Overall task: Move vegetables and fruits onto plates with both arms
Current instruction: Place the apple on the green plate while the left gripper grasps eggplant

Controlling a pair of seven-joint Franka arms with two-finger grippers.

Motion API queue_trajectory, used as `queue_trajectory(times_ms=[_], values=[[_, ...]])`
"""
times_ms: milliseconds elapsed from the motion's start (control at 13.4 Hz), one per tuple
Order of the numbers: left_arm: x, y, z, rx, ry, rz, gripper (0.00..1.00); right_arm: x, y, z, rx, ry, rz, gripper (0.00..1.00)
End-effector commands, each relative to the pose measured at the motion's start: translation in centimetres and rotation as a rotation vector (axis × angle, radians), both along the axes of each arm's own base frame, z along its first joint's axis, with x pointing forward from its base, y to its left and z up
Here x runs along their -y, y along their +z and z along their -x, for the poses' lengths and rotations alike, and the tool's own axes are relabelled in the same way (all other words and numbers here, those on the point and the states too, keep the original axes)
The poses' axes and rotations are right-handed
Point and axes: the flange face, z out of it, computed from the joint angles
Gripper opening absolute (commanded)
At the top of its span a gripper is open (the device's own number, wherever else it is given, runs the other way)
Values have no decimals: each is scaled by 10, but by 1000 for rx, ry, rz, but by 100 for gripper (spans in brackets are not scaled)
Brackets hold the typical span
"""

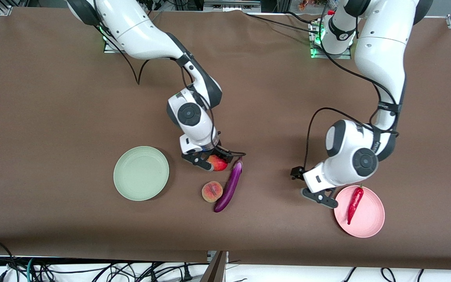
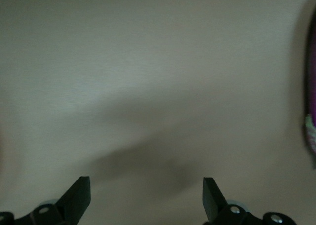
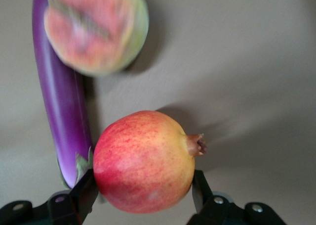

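Observation:
My right gripper [image 1: 211, 160] is shut on the round red fruit [image 1: 218, 163], one finger on each side of it, low by the table next to the eggplant's stem end; the right wrist view shows the fruit [image 3: 145, 160] between the fingers. The purple eggplant [image 1: 230, 186] lies beside it, with the peach [image 1: 211, 191] touching the eggplant's side. The red chili [image 1: 354, 203] lies on the pink plate [image 1: 370, 223]. My left gripper [image 1: 321, 197] is open and empty at that plate's rim, over bare table [image 2: 146, 195]. The green plate [image 1: 141, 173] holds nothing.
The table is covered by a brown cloth [image 1: 53, 117]. Cables hang along the table's edge nearest the front camera. The eggplant's stem end shows at the border of the left wrist view [image 2: 311, 111].

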Motion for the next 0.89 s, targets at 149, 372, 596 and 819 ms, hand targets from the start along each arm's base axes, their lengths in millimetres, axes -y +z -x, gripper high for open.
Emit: queue_trajectory(times_ms=[149,372,596,819], values=[[79,-17,21,84,37,18,100,103,73,-48,-94,208,70,4],[145,-31,47,116,71,35,100,196,61,-71,-168,361,123,25],[187,-50,66,171,111,72,100,230,45,-79,-175,378,105,100],[197,-64,71,205,113,84,100,208,68,-83,-177,176,14,100]])
